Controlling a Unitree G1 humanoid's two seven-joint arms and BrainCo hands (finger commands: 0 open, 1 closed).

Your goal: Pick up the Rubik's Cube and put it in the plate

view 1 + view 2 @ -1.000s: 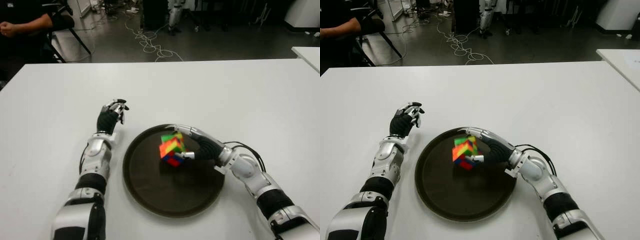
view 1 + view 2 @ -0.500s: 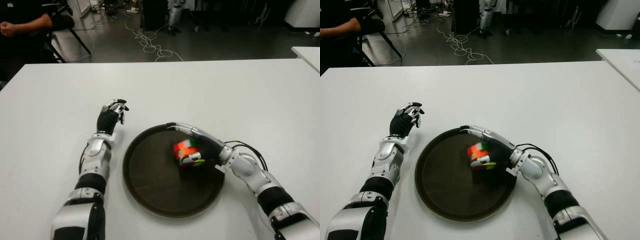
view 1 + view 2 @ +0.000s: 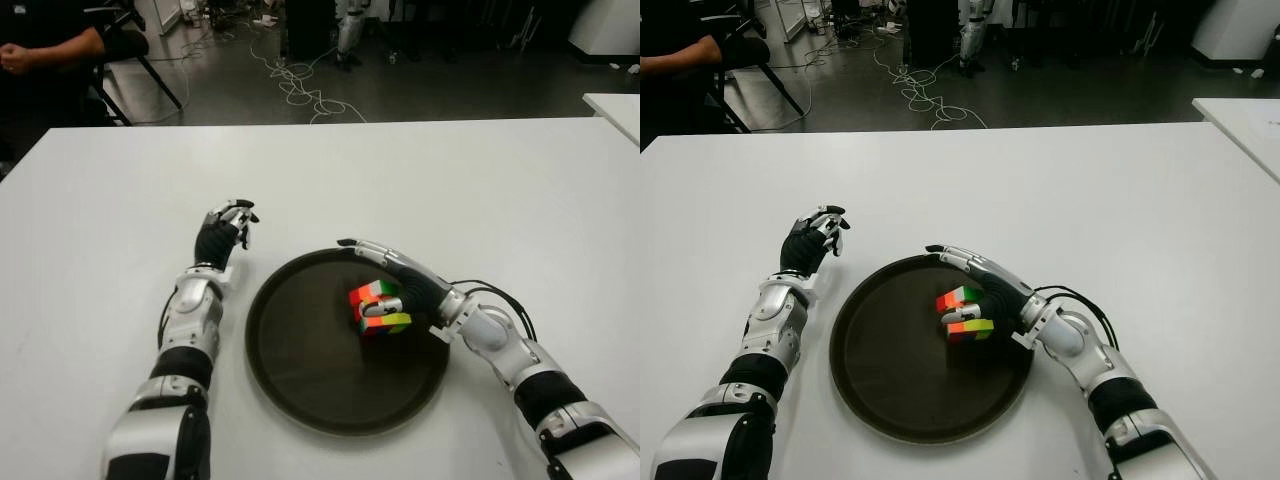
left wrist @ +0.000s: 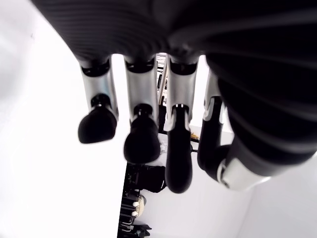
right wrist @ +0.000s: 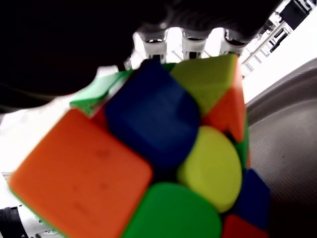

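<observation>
The Rubik's Cube [image 3: 378, 308] sits low over the right half of the round dark plate [image 3: 300, 370]. My right hand [image 3: 392, 283] reaches in from the right and closes around it. The fingers [image 3: 362, 249] arch over the cube's far side and the thumb presses on its near face. In the right wrist view the cube [image 5: 163, 148] fills the frame right against the palm, with the plate's rim [image 5: 292, 148] behind it. Whether the cube touches the plate's floor I cannot tell. My left hand [image 3: 224, 232] shows on the white table to the left of the plate, fingers relaxed and holding nothing.
The white table [image 3: 450, 180] stretches wide around the plate. Beyond its far edge are a dark floor with loose cables [image 3: 300, 80] and a seated person's arm [image 3: 50, 48] at the far left. Another white table corner [image 3: 615, 105] shows at the far right.
The right hand carried the cube from the plate's middle to its right half. Since half a second ago it has barely moved. The left hand stayed still.
</observation>
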